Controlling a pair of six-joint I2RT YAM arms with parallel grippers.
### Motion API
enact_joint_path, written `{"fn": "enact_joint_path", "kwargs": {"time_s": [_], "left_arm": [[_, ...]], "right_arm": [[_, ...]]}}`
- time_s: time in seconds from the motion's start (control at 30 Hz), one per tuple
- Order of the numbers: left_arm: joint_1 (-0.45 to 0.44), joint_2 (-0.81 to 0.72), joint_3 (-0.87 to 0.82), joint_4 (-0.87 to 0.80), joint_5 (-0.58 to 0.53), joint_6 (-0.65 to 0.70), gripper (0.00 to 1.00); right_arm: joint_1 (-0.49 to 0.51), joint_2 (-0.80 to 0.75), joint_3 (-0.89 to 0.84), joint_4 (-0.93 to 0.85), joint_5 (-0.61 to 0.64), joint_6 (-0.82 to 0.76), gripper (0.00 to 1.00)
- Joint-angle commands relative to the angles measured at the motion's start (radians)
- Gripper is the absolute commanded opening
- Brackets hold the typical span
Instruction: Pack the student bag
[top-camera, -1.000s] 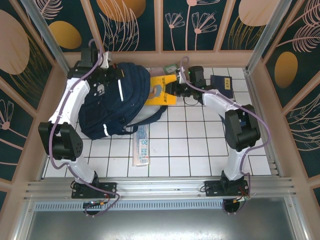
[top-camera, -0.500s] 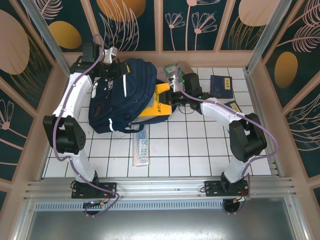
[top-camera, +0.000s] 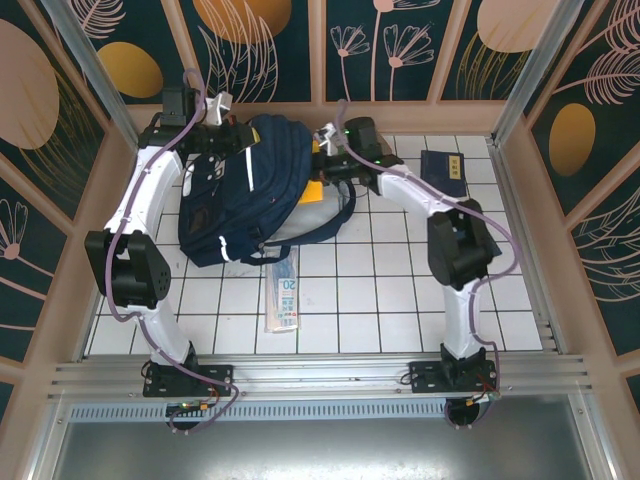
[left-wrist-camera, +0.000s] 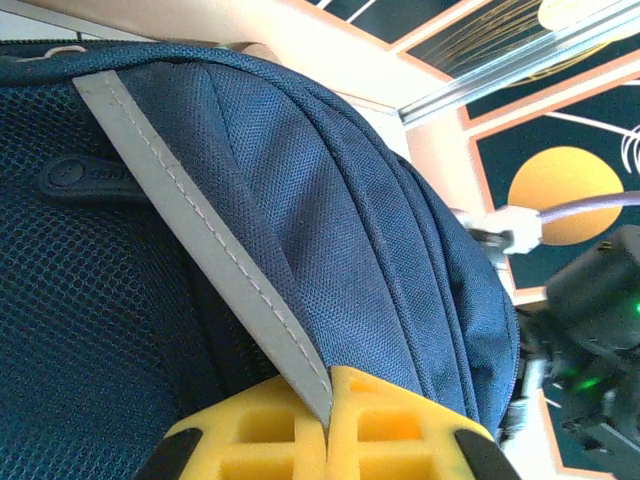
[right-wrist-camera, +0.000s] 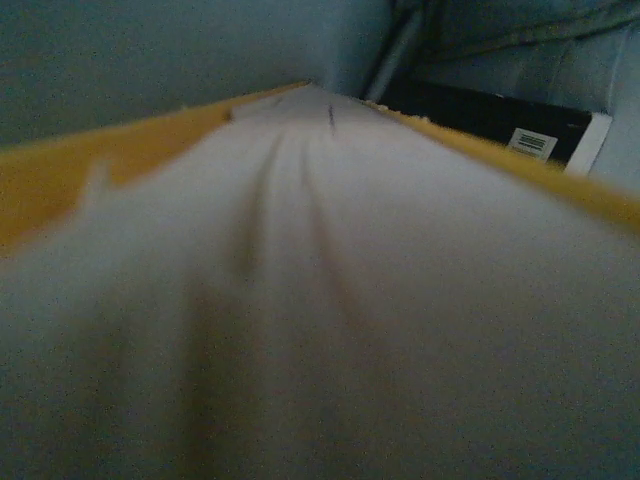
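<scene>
L pincer (left-wrist-camera: 328, 420) pinched shut on the white stripe (left-wrist-camera: 200, 235) of the student bag (top-camera: 235, 205), which sat far-left on the tiled table (top-camera: 400, 290). R pincer (top-camera: 328, 165) gripped yellow book (top-camera: 312, 190), partly inside bag's right side.

Stretches the left arm far back, left gripper (left-wrist-camera: 328, 410) pinched shut on the student bag (left-wrist-camera: 330, 250). Bends the right arm inward, right gripper (top-camera: 322, 168) clamping a yellow book (top-camera: 312, 190).
</scene>
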Motion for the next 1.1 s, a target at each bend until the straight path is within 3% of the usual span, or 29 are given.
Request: {"fn": "enact_joint_path", "kwargs": {"time_s": [0.0,0.23,0.37,0.43,0.47,0.5,0.53,0.57,0.9,1.07], "left_arm": [[0.002,-0.043,0.014,0.155,0.08,-0.017,0.0],[0.002,-0.036,0.011,0.171,0.084,-0.034,0.0],[0.002,-0.027,0.006,0.183,0.091,-0.051,0.0],[0.003,-0.029,0.006,0.185,0.093,-0.054,0.0],[0.002,-0.031,0.007,0.184,0.086,-0.056,0.0],[0.002,-0.033,0.006,0.184,0.082,-0.059,0.0],[0.002,-0.035,0.007,0.184,0.081,-0.06,0.0],[0.004,-0.037,0.005,0.182,0.077,-0.06,0.0],[0.036,-0.052,-0.005,0.179,0.045,-0.076,0.0],[0.056,-0.062,-0.017,0.174,0.005,-0.085,0.0]], "right_arm": [[0.034,0.072,0.097,-0.023,0.107,0.08,0.01],[0.113,0.208,0.161,0.154,0.209,0.254,0.1],[0.161,0.293,0.276,0.12,0.3,0.266,0.2],[0.175,0.319,0.318,0.111,0.324,0.271,0.33],[0.178,0.324,0.332,0.089,0.343,0.27,0.44],[0.178,0.315,0.33,0.067,0.377,0.261,0.57],[0.178,0.3,0.312,0.057,0.405,0.248,0.83],[0.178,0.273,0.283,0.055,0.433,0.227,0.9],[0.155,0.104,0.08,0.087,0.459,0.13,0.92],[0.155,0.004,0.008,0.028,0.579,0.064,0.99]]}}
